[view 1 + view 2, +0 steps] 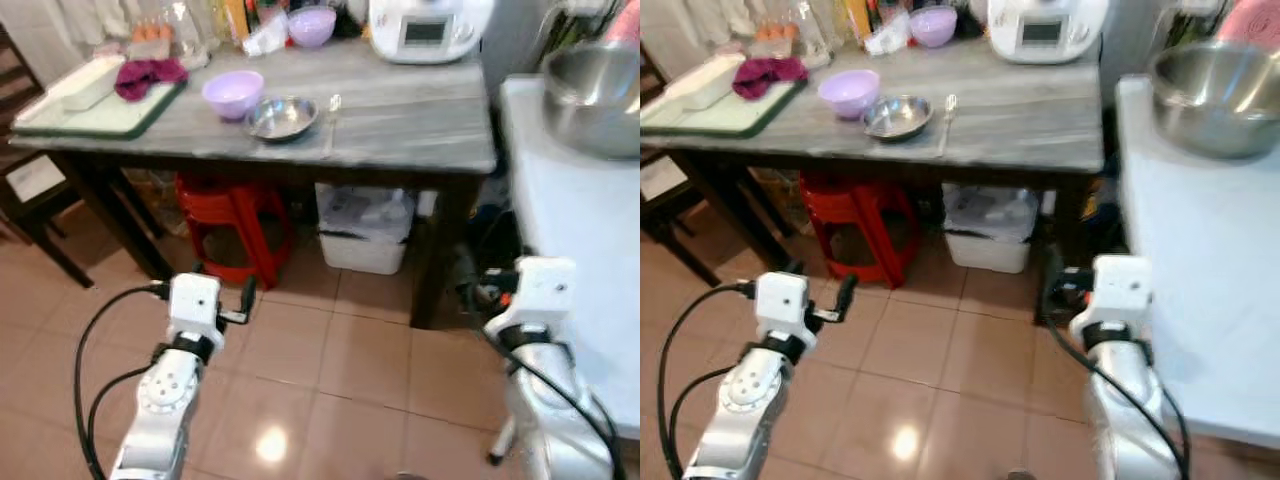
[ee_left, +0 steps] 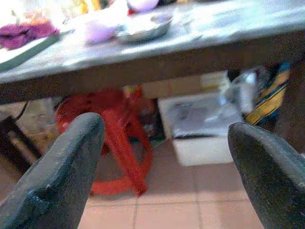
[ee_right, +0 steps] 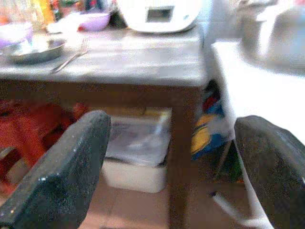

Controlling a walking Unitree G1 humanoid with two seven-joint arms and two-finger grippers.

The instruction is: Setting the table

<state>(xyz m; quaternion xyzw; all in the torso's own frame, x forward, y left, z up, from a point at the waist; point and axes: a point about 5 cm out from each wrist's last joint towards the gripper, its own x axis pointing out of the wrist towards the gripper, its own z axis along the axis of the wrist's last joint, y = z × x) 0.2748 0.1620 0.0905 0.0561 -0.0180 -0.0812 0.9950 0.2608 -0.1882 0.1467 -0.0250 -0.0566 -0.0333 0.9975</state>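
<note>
A grey table (image 1: 420,130) stands ahead of me. On it sit a light purple bowl (image 1: 233,93), a small steel bowl (image 1: 282,117) beside it and a fork (image 1: 333,108) to that bowl's right. A second purple bowl (image 1: 312,25) is at the back by a white cooker (image 1: 428,28). My left gripper (image 2: 167,157) is held at about table-top height, short of the table, open with nothing between its fingers. My right gripper (image 3: 171,157) is a little higher, near the table's right leg, open and holding nothing.
A green-rimmed tray (image 1: 90,120) with a maroon cloth (image 1: 150,75) lies at the table's left end. A white counter (image 1: 570,230) with a large steel bowl (image 1: 595,95) is on my right. Under the table are a red stool (image 1: 232,225) and a white bin (image 1: 362,235).
</note>
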